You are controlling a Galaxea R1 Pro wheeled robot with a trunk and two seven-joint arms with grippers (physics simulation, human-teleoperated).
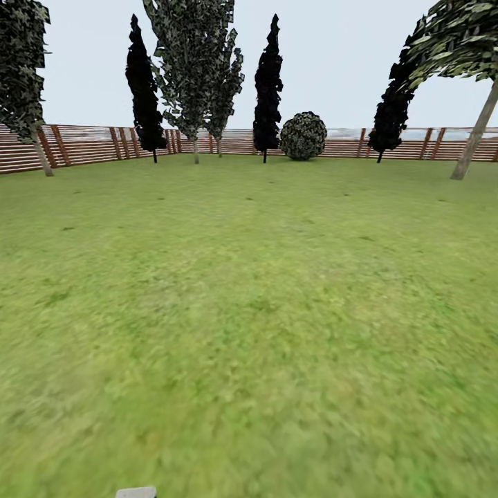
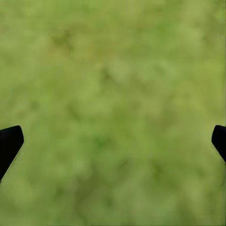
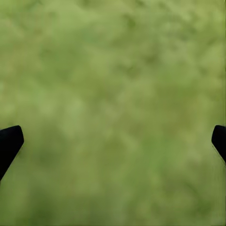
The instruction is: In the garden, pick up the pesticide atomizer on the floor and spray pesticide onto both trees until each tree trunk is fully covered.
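Over lawn [image 1: 249,332], both grippers spread wide

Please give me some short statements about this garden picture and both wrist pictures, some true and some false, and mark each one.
1. A round bush stands in front of the wooden fence. True.
2. The left tool grips a black bottle. False: its fingers stand wide apart, with blurred grass between them.
3. The right tool is open above the grass. True.
4. A pond covers the middle of the head view. False: the lawn lies there.
5. A leaning tree trunk shows at the right of the head view. True.
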